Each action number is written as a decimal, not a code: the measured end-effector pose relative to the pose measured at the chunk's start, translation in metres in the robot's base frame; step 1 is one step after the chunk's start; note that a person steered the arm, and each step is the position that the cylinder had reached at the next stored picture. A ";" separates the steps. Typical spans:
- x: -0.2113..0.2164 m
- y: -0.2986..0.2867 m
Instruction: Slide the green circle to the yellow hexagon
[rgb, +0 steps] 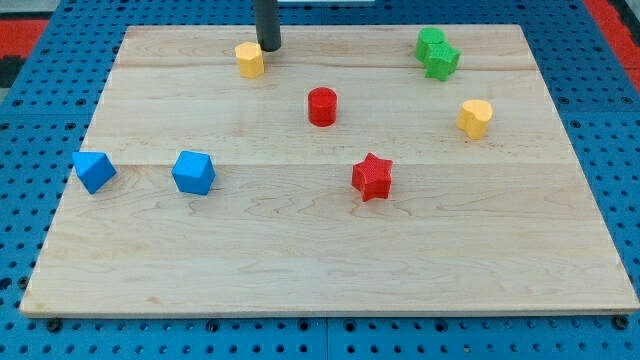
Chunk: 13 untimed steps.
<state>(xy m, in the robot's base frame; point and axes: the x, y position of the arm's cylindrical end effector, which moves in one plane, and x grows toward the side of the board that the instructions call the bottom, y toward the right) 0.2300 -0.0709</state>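
Up top, my tip (268, 47) just beside yellow hexagon (250, 60); green circle (431, 43) near the board's (300, 280) far edge; no hand

Top edge cuts off the rod (267, 22).

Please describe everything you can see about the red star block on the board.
The red star is a small, solid-looking block with a star-shaped top face and short pointed arms, in a matte red that looks like plastic. It lies flat on the wooden board, a little right of the view's centre and below the red cylinder. Nothing touches it; bare wood surrounds it on all sides. My tip is far away at the view's top, beside a yellow block.
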 end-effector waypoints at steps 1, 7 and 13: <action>-0.011 0.084; -0.028 0.352; 0.006 0.225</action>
<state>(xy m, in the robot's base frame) 0.2362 0.1544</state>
